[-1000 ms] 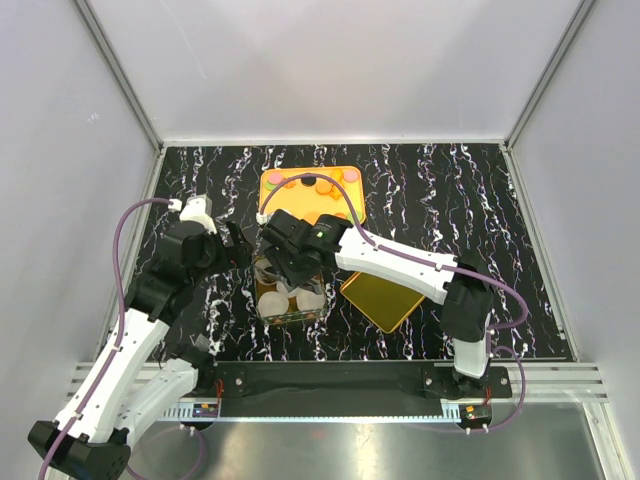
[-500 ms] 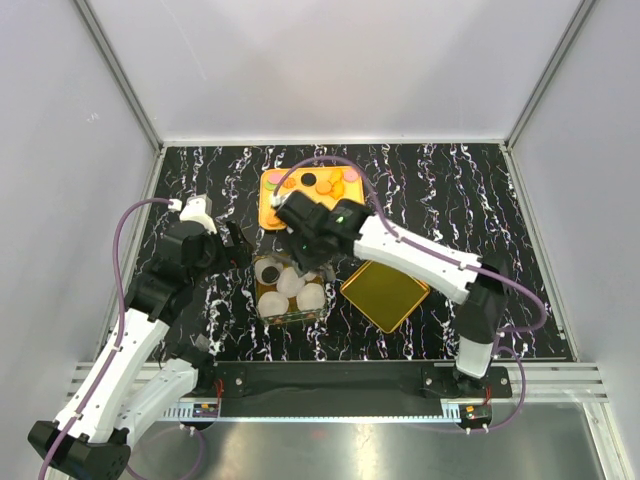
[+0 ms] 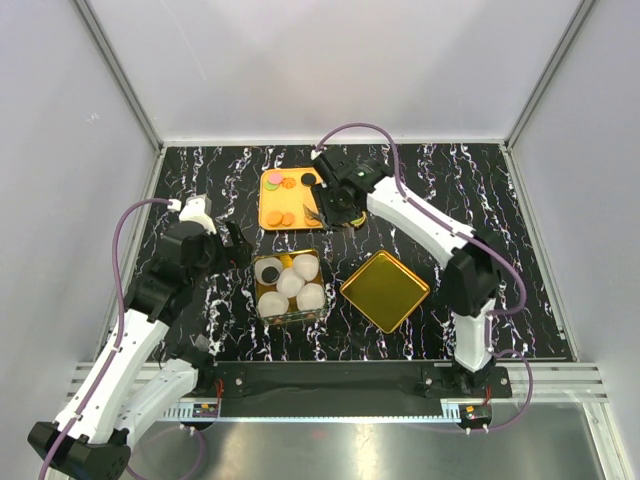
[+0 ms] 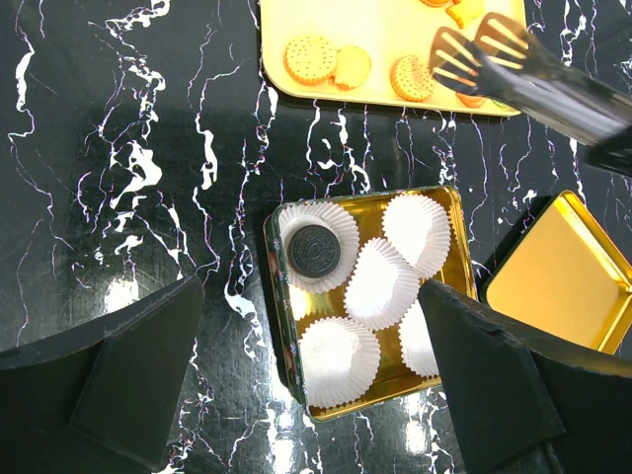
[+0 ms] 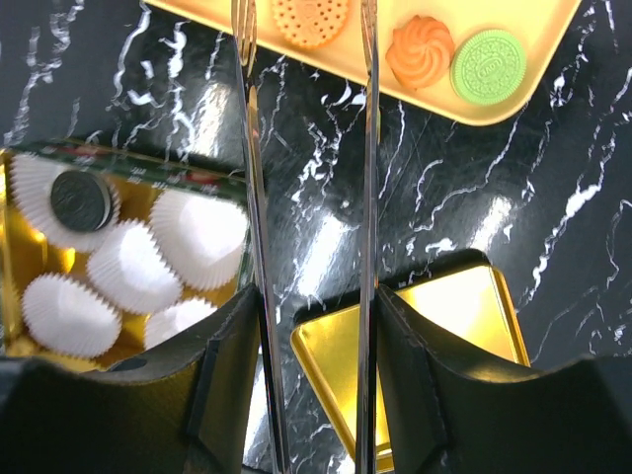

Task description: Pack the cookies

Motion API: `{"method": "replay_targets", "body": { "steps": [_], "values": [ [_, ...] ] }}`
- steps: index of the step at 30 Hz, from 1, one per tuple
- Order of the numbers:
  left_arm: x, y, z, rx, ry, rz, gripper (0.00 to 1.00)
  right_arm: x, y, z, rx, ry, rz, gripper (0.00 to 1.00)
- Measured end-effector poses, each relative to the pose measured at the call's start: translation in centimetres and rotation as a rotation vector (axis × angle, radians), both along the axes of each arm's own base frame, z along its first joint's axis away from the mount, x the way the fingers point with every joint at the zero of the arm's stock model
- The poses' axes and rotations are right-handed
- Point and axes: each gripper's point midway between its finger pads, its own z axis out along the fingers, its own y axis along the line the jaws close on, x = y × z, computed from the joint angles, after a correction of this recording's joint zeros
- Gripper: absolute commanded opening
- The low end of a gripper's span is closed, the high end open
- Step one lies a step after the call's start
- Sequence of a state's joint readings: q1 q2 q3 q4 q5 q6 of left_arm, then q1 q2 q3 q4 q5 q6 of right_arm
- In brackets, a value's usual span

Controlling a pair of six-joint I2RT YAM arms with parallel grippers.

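- cookies [image 5: 420, 51]: small flat discs, mostly orange with ridged or swirled faces, two green. They lie loose on the tray [image 4: 375, 25], a smooth orange-yellow rectangle with rounded corners, at the far side.
- one black cookie [image 4: 314, 249], embossed, sits in a cup at the tin's far-left corner.
- tin [image 4: 278, 336]: square, shiny gold inside, with five pleated white paper cups [image 4: 383, 284] packed so they touch.
- lid [image 3: 385, 290]: gold square turned diamond-wise, just right of the tin, not touching it.
- right gripper [image 5: 316, 301]: clamped on thin metal tongs [image 4: 523, 74], whose slotted tips are spread over the tray's near edge.
- left gripper [image 4: 311, 291]: released, jaws wide, just left of the tin's far-left corner.
- table [image 3: 480, 200]: glossy black marble look with white veins. The widest bare stretch is right of the tray and lid.
- walls [image 3: 300, 70]: plain pale panels on three sides, with metal rails at the corners.
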State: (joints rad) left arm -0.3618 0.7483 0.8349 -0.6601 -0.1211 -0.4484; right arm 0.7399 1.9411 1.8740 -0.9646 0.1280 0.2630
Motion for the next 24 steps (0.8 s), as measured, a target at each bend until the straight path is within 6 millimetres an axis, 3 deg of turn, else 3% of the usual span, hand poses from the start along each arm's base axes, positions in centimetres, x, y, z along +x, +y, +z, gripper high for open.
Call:
{"method": "replay_targets", "body": {
  "steps": [7,24],
  "values": [
    [0.0,0.0,0.0,0.0,0.0,0.0,0.99,1.8,1.3,-3.0,-0.028,0.036,0.006,0.55],
    [0.0,0.0,0.0,0.0,0.0,0.0,0.99,2.5,1.5,-3.9,-0.05,0.036,0.005,0.56]
  ]
}}
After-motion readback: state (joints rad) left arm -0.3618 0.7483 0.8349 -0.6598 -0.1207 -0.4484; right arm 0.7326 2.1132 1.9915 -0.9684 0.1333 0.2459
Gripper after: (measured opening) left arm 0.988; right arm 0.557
